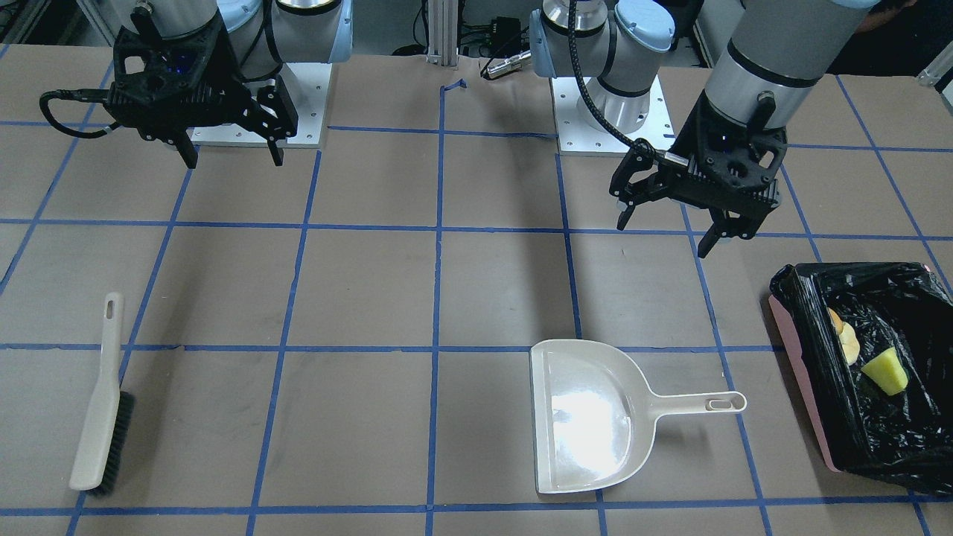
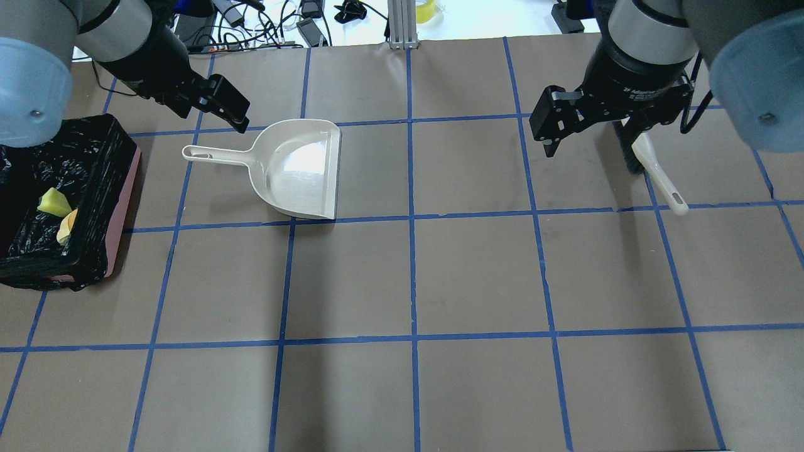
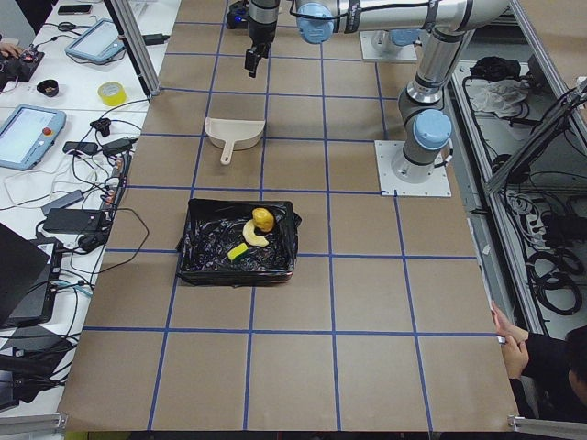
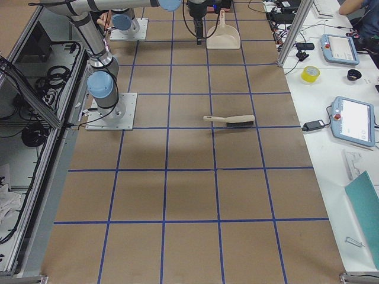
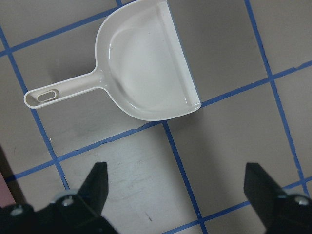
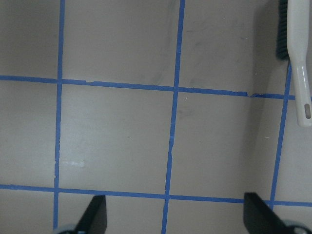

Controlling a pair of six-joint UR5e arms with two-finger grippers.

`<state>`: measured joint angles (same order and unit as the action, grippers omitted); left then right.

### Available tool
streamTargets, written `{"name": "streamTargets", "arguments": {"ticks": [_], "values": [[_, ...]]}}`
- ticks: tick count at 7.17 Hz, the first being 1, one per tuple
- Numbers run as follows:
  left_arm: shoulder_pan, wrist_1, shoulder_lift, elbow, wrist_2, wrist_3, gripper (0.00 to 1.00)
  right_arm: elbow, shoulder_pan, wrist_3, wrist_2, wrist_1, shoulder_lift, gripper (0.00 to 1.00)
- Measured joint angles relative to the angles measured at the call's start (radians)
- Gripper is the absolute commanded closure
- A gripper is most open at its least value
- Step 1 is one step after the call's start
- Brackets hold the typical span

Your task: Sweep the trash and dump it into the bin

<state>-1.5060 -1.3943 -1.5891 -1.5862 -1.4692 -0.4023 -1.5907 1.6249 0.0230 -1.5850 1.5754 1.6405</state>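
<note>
The bin (image 1: 800,380) is pink-sided with a black bag and stands at the table's left end; it also shows in the overhead view (image 2: 124,201). In it lie the yellow-green wedge (image 1: 884,371), the tan curved pastry (image 1: 847,344) and the golden-brown lump (image 3: 263,218). My left gripper (image 1: 666,223) is open and empty. It hovers above the table behind the beige dustpan (image 1: 588,417), which its wrist view shows empty (image 5: 146,78). My right gripper (image 1: 232,158) is open and empty, high above the table near its base.
A beige brush with dark bristles (image 1: 100,402) lies on the table on my right side, partly under the right gripper in the overhead view (image 2: 656,176). The table is brown paper with a blue tape grid. Both arm bases stand at its rear edge.
</note>
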Motion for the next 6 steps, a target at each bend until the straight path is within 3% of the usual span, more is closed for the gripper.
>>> {"name": "streamTargets", "arguments": {"ticks": [6], "values": [[0.018,-0.042,0.029,-0.014,-0.046,0.007,0.01,0.0,0.0,0.001,-0.001,0.0,0.0,0.0]]}}
